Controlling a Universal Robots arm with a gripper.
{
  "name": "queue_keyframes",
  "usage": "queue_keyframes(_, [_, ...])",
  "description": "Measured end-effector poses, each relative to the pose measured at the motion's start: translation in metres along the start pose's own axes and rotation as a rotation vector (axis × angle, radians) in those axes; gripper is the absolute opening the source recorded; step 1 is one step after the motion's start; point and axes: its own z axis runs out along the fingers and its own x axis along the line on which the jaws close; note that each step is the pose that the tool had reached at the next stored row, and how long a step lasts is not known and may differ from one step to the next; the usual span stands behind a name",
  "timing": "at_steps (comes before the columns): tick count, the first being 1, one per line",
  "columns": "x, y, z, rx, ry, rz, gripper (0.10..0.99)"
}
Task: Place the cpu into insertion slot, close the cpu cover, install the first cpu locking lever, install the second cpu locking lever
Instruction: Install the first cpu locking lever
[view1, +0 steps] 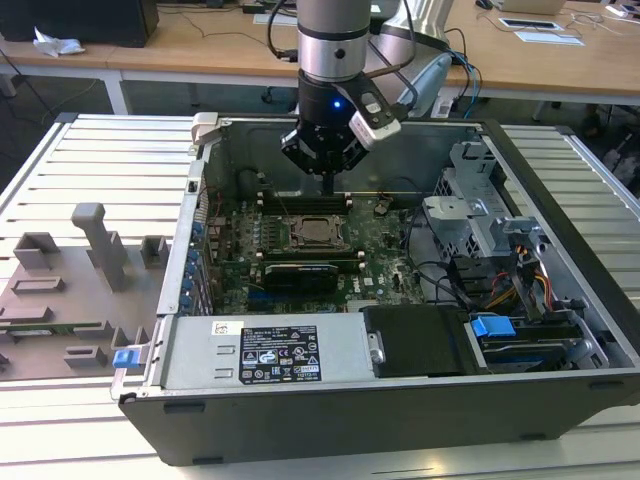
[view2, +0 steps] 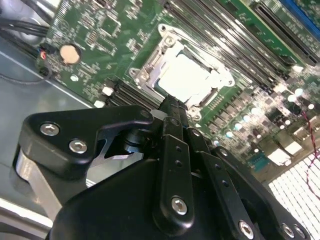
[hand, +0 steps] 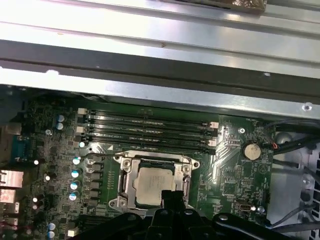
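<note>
The cpu (hand: 152, 184) shows its pale silver top inside the square socket on the green board, also seen in the second wrist view (view2: 186, 80) and the exterior view (view1: 315, 233). The cpu cover (hand: 126, 175), a silver frame (view2: 148, 66), lies flat around it. The insertion slot is hidden beneath both. A thin wire lever (hand: 145, 156) runs along one edge of the frame; I cannot tell whether it is latched. My gripper (view1: 328, 183) hangs shut and empty just above the socket's far edge, its black tips (view2: 172, 106) together beside the cpu (hand: 172, 196).
Long black memory slots (hand: 150, 130) lie between the socket and the case wall (hand: 150, 95). A coin battery (hand: 251, 151) and cables sit to one side. A black card (view1: 300, 272), a power supply (view1: 265, 350) and a drive cage (view1: 480, 210) crowd the case. Grey fixtures (view1: 70, 290) stand outside.
</note>
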Motion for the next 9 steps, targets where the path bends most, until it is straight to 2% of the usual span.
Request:
queue_keyframes(2, [0.0079,0.0008,-0.0005,0.0,-0.0002,0.0,0.106])
queue_keyframes(6, [0.0301,0.0032,-0.0017,0.0,-0.0031,0.0,0.106])
queue_keyframes(9, [0.0394,0.0044,-0.0022,0.0,-0.0039,0.0,0.106])
